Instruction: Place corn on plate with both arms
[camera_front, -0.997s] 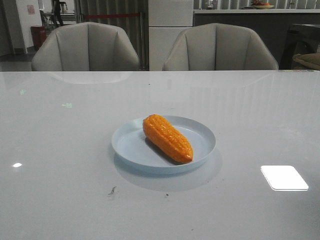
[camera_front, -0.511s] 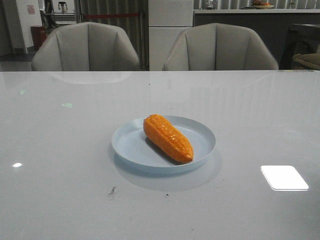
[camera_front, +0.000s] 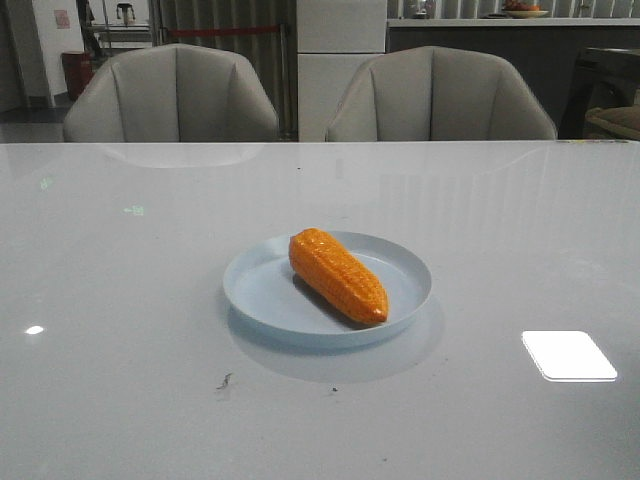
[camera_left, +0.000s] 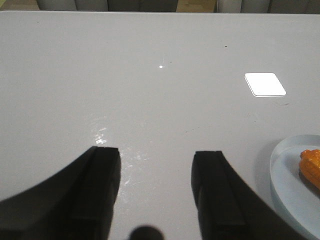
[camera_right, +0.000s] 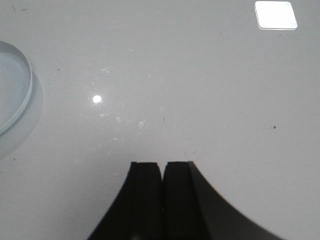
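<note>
The orange corn (camera_front: 337, 274) lies on the pale blue plate (camera_front: 262, 295) in the middle of the table, its blunt tip pointing to the front right. Neither arm shows in the front view. My left gripper (camera_left: 156, 155) is open and empty over bare table; the plate's rim (camera_left: 281, 170) and one end of the corn (camera_left: 311, 162) show at the edge of its view. My right gripper (camera_right: 161, 165) is shut and empty over bare table, with the plate's rim (camera_right: 25, 95) off to one side.
Two grey chairs (camera_front: 172, 92) (camera_front: 438, 95) stand behind the table's far edge. A bright window reflection (camera_front: 567, 355) lies on the glossy tabletop at the front right. A small dark speck (camera_front: 224, 381) is in front of the plate.
The corn has shifted or rolled very slightly to the right on the plate. My right gripper has closed. Nothing else on the table has moved.
</note>
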